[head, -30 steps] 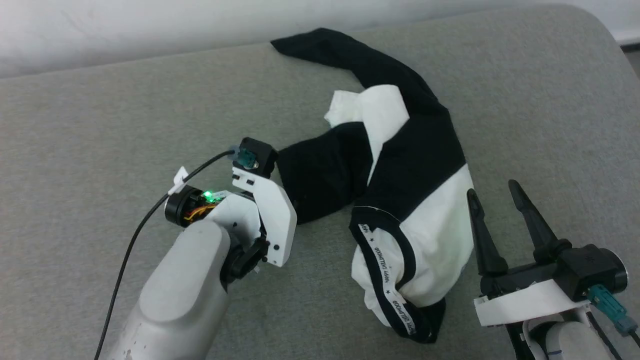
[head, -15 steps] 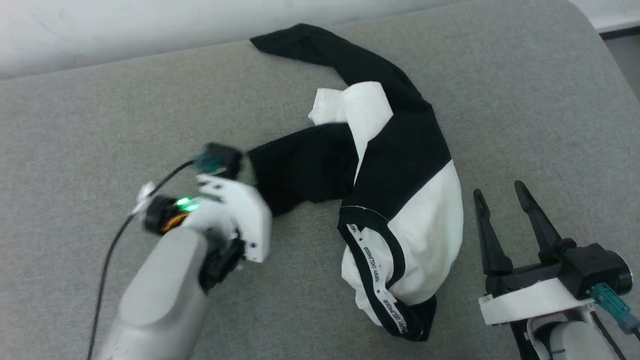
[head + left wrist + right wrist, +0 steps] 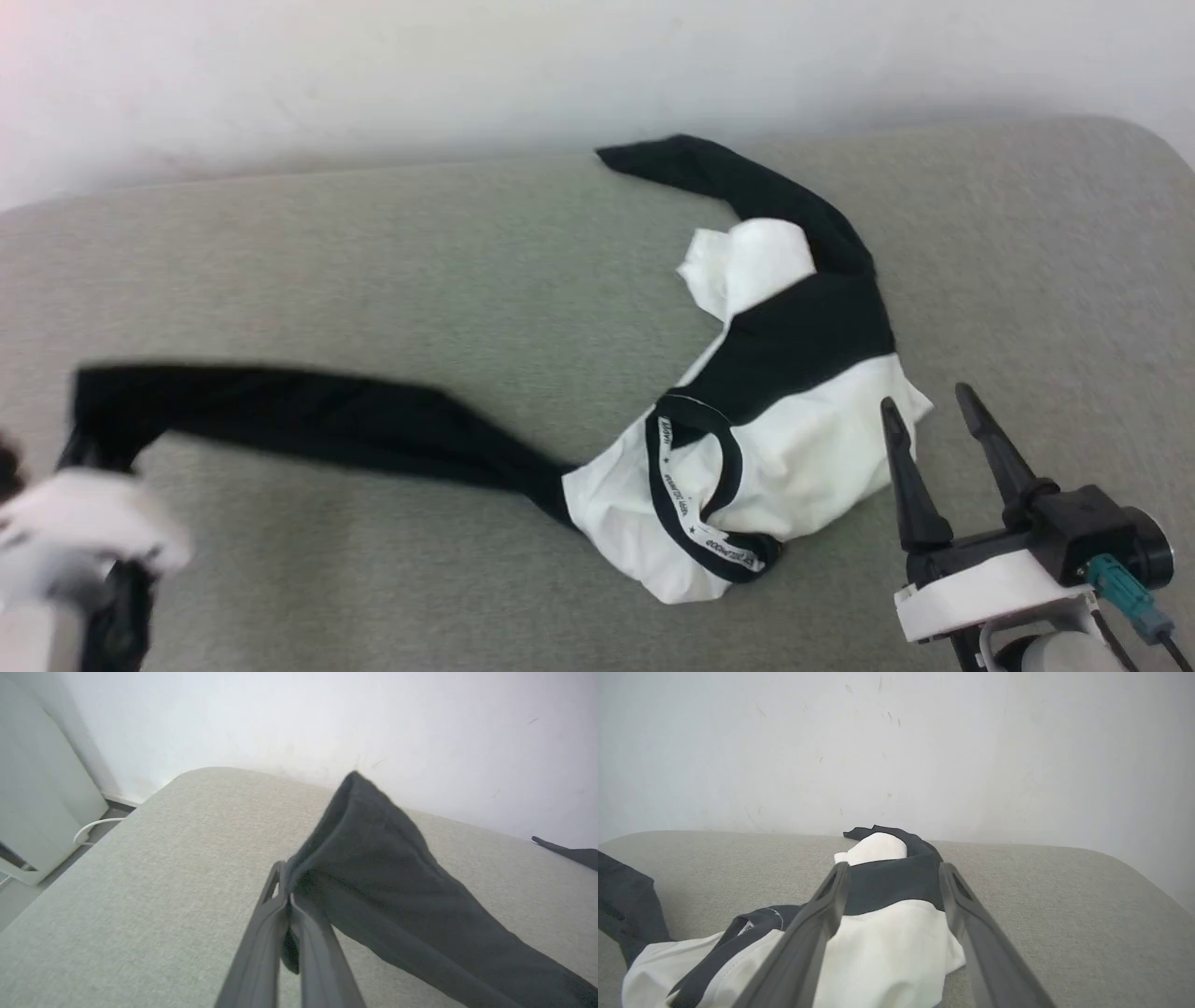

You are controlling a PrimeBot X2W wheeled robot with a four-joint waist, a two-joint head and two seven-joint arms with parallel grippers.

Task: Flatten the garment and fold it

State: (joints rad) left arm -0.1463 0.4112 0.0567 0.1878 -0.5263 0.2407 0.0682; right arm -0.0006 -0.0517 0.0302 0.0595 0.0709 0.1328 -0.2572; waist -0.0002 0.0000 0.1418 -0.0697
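The garment (image 3: 794, 448) is being carried by the grey padded surface (image 3: 373, 252), bunched on its right half. The white body is lying crumpled near the front edge with the black-trimmed neckline (image 3: 695, 485) turned up, and one black sleeve (image 3: 747, 187) is trailing toward the back edge, close to the white wall (image 3: 373, 65). The other sleeve (image 3: 308, 425) is being held stretched across the surface toward its left edge. Its cuff is being pinched by the left gripper (image 3: 283, 893), whose two dark fingers are being pressed together on the cloth while the cuff end is standing up above them. The right gripper (image 3: 923, 397) is being held spread wide and empty, just beside the right side of the white body, near the front right corner. The cloth is being judged thin, light and limp: no shape is being kept by it, and creases are being formed wherever it is slack. It is likely to cling to the surface's weave, so the whole heap may be towed along if one end is pulled. Doubled edges are being favoured as places to grasp, such as a cuff, the hem, a shoulder seam or the neckline band, where the layers are thicker. For spreading, the body's edge nearest the open fingers is being suggested.
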